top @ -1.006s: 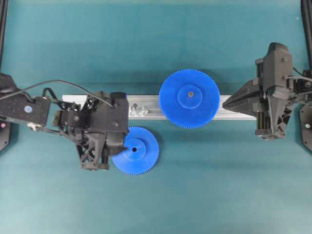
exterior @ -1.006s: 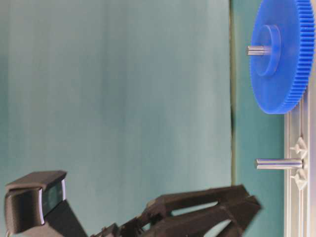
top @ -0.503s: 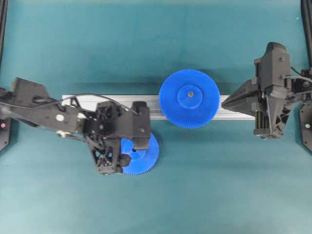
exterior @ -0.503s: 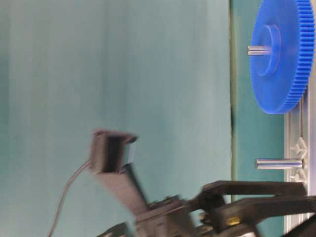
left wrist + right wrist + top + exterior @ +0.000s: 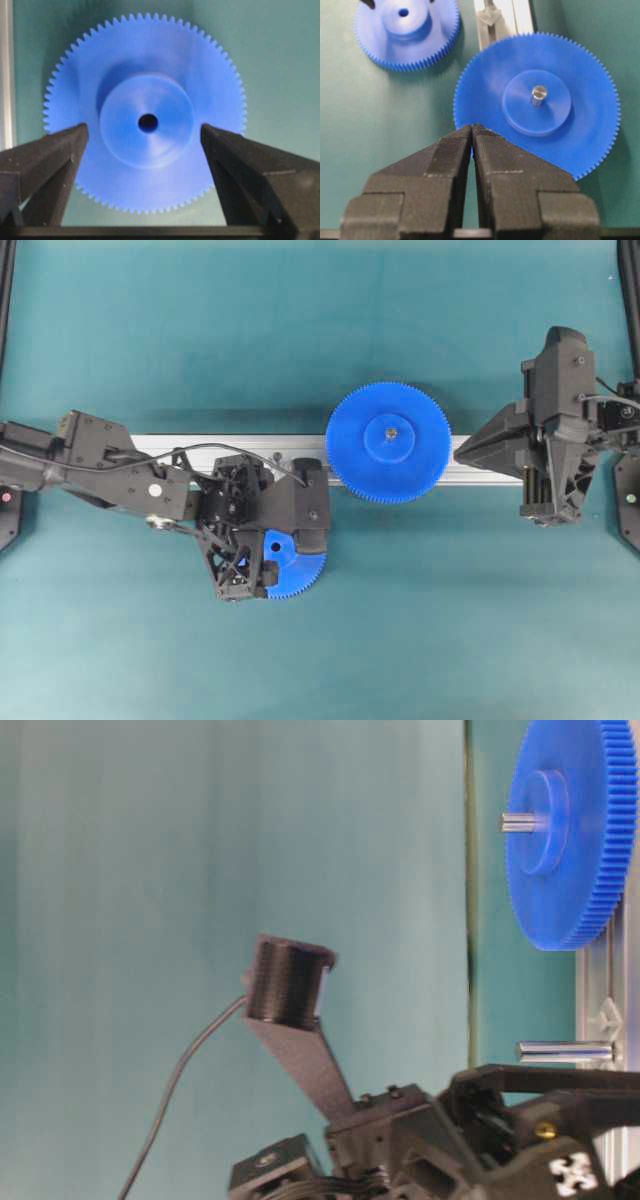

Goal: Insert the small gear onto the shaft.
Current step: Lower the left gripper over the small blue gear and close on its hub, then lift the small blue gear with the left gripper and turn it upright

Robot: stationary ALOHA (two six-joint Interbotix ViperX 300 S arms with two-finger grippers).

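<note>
Small gear [image 5: 147,122] lies flat between left end effector's [image 5: 145,150] spread fingers.

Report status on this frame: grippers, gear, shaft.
Left gripper open, straddling the small gear's hub, no grip yet. Right gripper shut, idle by the large gear. Small gear flat on the mat; shaft bare, unobstructed.

Small gear flat on the mat, shaft standing bare

The small gear [image 5: 145,117], bright blue, lay hub-up with its centre hole showing; the shaft [image 5: 565,1051], a thin grey pin, stood upright on its silvery bracket.
</note>
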